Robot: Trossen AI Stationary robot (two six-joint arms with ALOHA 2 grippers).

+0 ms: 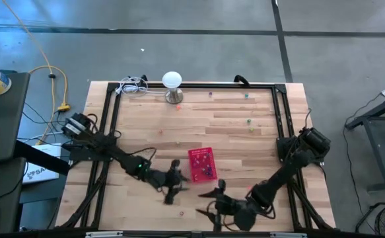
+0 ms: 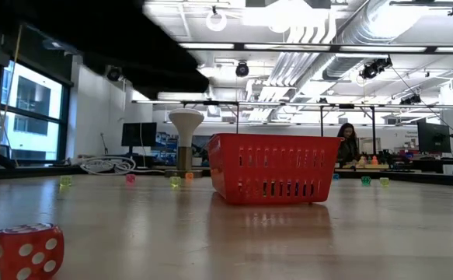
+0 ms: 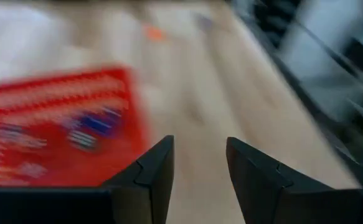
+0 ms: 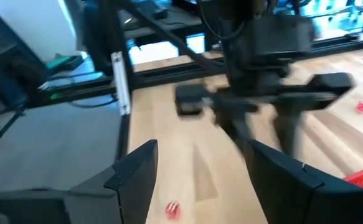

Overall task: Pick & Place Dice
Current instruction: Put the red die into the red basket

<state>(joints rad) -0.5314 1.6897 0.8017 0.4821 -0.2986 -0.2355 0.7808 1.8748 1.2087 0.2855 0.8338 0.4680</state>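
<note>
The red basket (image 1: 202, 164) stands on the wooden table near its front edge; it also shows in the low view (image 2: 271, 167). In the left wrist view, the basket (image 3: 56, 124) holds several small dice. Loose dice lie across the table's far half, such as a green one (image 1: 249, 121) and an orange one (image 1: 177, 108). A red die (image 2: 24, 250) lies near the front edge and also shows in the right wrist view (image 4: 172, 210). My left gripper (image 3: 200, 162) is open and empty just left of the basket (image 1: 175, 180). My right gripper (image 4: 200, 180) is open and empty near the front edge (image 1: 213, 201), facing the red die.
A white dome-topped lamp (image 1: 172, 82) stands at the table's far edge beside coiled white cables (image 1: 131, 86). A black frame (image 1: 278, 106) runs around the table. A person sits at a desk in the room behind (image 2: 347, 144).
</note>
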